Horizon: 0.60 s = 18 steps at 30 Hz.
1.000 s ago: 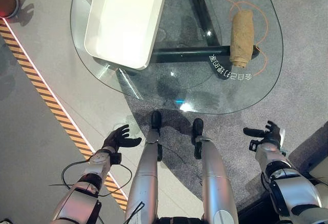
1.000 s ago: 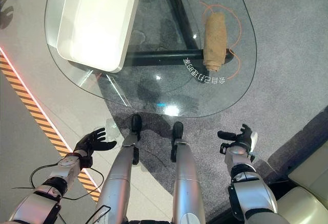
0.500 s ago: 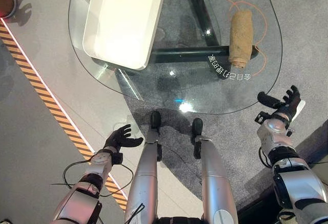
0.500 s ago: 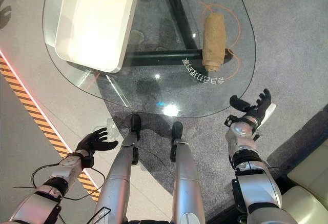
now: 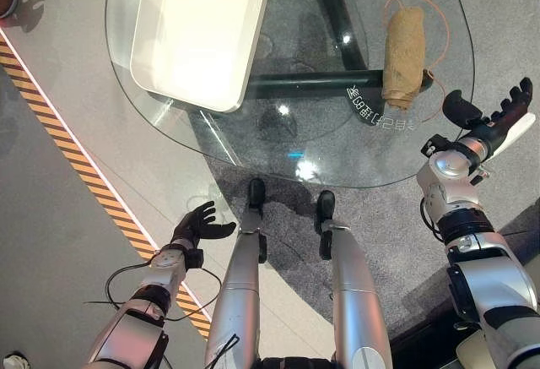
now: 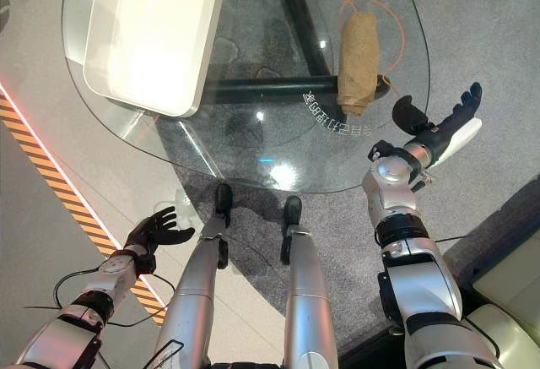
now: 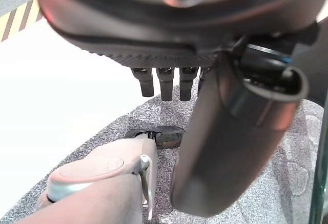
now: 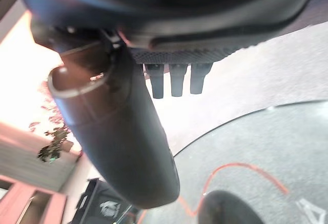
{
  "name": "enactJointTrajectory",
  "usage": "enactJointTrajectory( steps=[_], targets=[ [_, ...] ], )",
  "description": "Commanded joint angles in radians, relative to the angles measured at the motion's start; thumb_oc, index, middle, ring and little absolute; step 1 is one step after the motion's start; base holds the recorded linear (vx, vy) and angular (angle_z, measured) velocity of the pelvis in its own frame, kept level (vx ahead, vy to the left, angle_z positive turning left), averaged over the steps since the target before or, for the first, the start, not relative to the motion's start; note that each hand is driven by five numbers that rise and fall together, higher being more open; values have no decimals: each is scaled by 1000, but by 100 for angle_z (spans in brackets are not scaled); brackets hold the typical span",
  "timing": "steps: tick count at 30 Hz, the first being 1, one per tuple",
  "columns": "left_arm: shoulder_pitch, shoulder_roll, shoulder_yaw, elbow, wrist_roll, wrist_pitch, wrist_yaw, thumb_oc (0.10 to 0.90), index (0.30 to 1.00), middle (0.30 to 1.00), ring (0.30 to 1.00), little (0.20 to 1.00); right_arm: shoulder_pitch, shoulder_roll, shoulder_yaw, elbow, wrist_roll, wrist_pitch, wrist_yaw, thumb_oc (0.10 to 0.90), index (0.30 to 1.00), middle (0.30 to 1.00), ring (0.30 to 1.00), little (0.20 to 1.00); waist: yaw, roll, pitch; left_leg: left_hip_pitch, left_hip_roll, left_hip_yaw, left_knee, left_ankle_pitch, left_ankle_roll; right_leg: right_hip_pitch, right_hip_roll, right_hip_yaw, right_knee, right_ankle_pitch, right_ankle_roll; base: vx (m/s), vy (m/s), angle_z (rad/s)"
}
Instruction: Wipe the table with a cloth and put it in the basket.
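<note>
Left hand (image 5: 196, 224) is hanging at lower left of the head views, fingers relaxed and spread, holding nothing, just short of the table (image 5: 152, 111) edge. Basket (image 5: 202, 31), a white tray, is sitting on the glass at upper left. Cloth (image 5: 402, 67), rolled, is lying on the table at upper right, its long axis running nearly top to bottom of the frame. Right hand (image 5: 494, 116) is hovering just right of the table's edge, fingers straight and splayed, empty.

Judgement: cloth lies up and to the left of the right hand, near it; the right hand is far the nearer.

Right wrist view is showing the glass edge and an orange line past the fingers (image 8: 177, 78), but not the cloth.
</note>
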Motion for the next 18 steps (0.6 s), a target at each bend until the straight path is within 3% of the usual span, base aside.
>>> enactJointTrajectory(
  steps=[1,18],
  targets=[
    [45,-21,-4,-3,-33,-20,34,800,900,900,900,900,-15,-100,12,-133,-89,-20,-73,800,900,900,900,900,-7,20,-20,30,-50,28,116,-142,40,63,51,-15,-114,51,-9,0,0,0],
    [70,-68,-2,-21,-4,-27,47,800,900,900,900,900,-57,-26,107,-211,-149,119,17,800,900,900,900,900,0,37,-20,57,-52,44,86,-127,36,79,52,-13,-125,47,-21,0,0,0]
  ],
)
